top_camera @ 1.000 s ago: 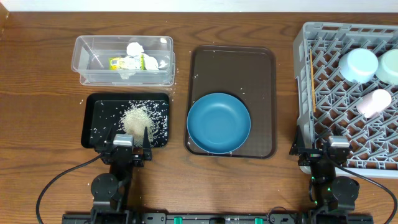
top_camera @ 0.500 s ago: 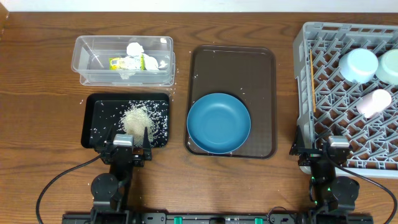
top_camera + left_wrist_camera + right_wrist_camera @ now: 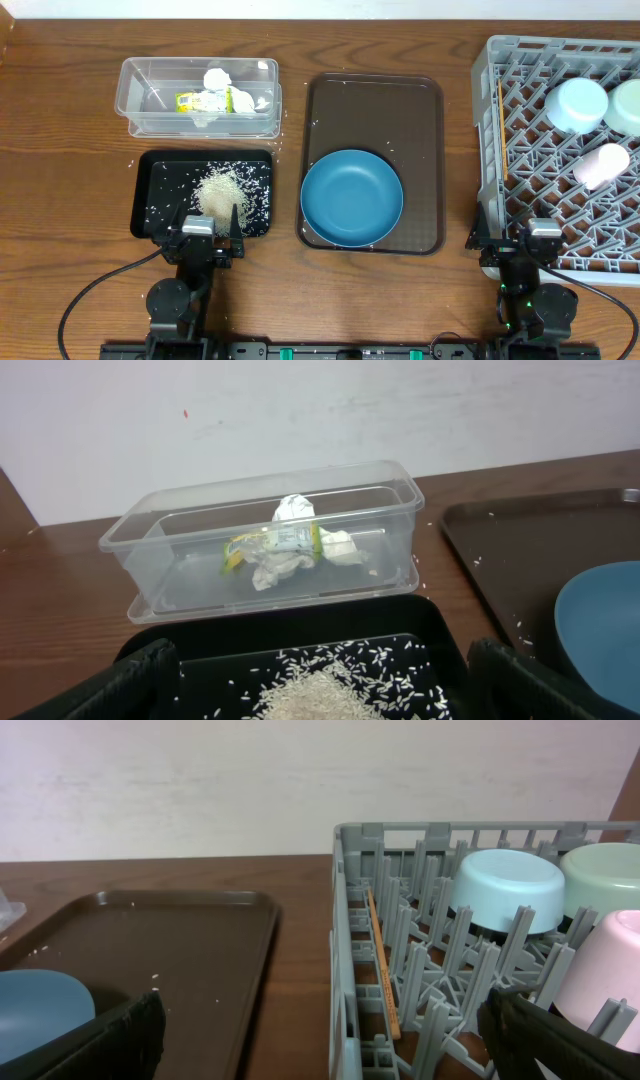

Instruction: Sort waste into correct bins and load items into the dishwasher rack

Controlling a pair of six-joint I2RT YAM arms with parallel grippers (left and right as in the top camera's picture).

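Overhead: we look straight down from well above and take in the whole bench (image 3: 60,120). Left wrist: low and close, facing the back wall (image 3: 420,410) across black tray (image 3: 190,635) and clear tub (image 3: 170,575). Right wrist: equally low, close against the rack (image 3: 345,900); both wrist views share the brown serving tray (image 3: 170,950) and blue dish (image 3: 605,625).

I read this as a lab test bench, not a working kitchen. A bare wooden table (image 3: 60,150) stands against a plain white wall (image 3: 300,410). Robot arms (image 3: 178,298) are fixed at its near edge, with a black cable (image 3: 105,278) trailing loose. A dish rack (image 3: 560,140) and a brown tray (image 3: 372,110) sit directly on the tabletop.
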